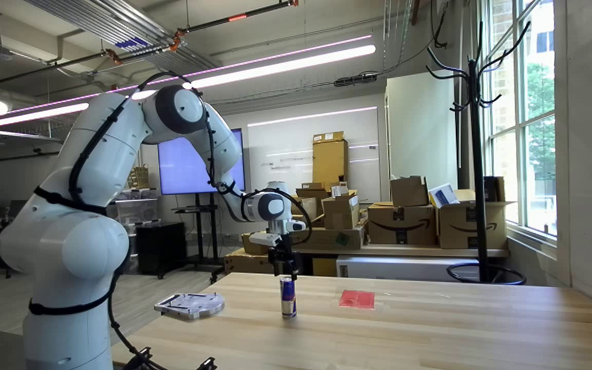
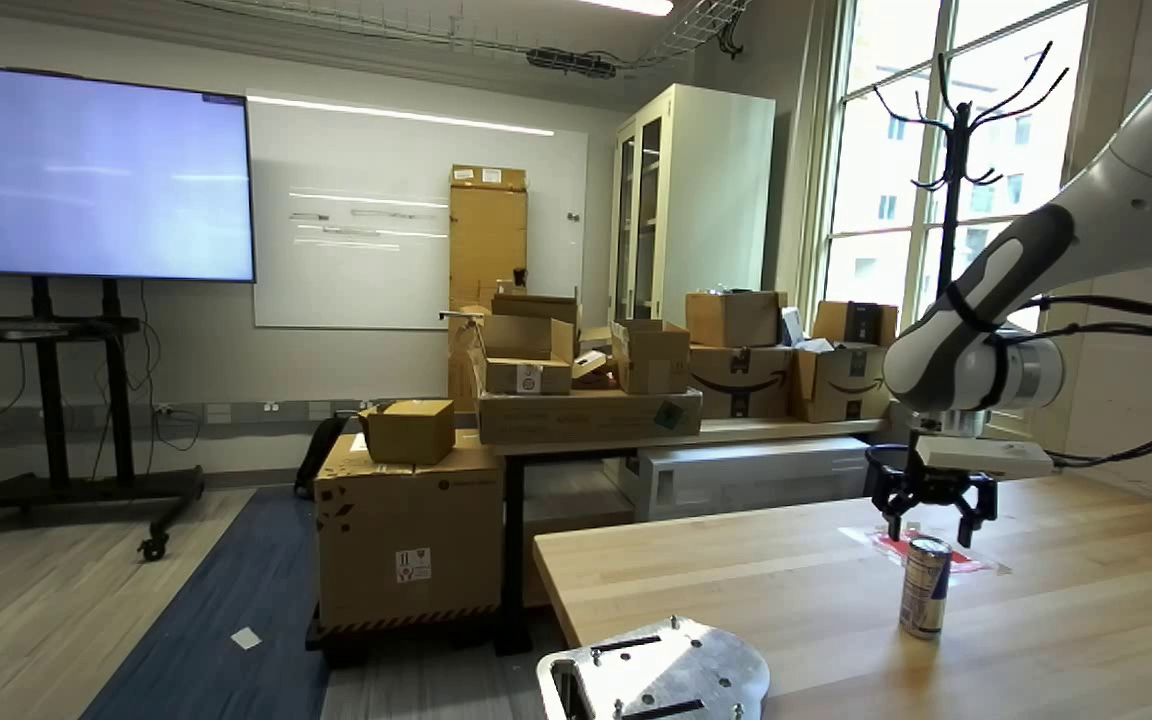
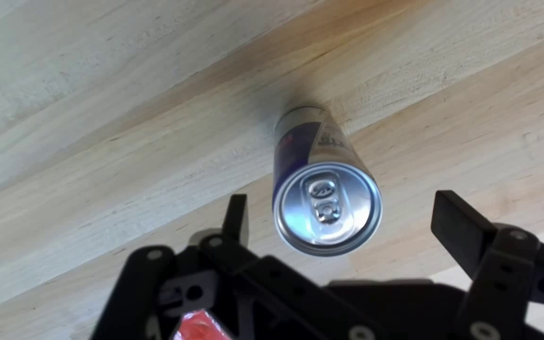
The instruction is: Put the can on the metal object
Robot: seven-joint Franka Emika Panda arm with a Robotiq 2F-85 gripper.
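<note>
- One slim can (image 3: 324,189), and here it stands, upright on the wooden table (image 1: 455,329), well apart from the metal object (image 1: 190,306)
- Dark blue-purple meets silver at a slant down its side, and up top what a shine: a round, rimmed lid with a pull tab (image 3: 324,199) catching the light
- Right over it hangs the gripper (image 2: 930,525), spread wide, its black, blocky fingers (image 3: 236,217) one to each side of the lid in the wrist view, bare wood showing in both gaps
- Are the tips above the lid or level with it? Cannot tell from here
- Across to the metal object: a low silver plate at the table's edge, rounded at one end, slotted, dotted with holes and screws, glare streaking its top
- Pale planks underneath, long streaky grain, little dark flecks up close
- A splash of colour near the can, the flat red item (image 1: 356,299), glossy, with a clear margin in an exterior view
- Lettering on the can's side in the wrist view, too foreshortened to read
- Behind, cardboard boxes (image 1: 401,223) flash the curved Amazon arrow in both exterior views, while a white label (image 2: 413,565) on a big carton (image 2: 456,530) is too small to make out
</note>
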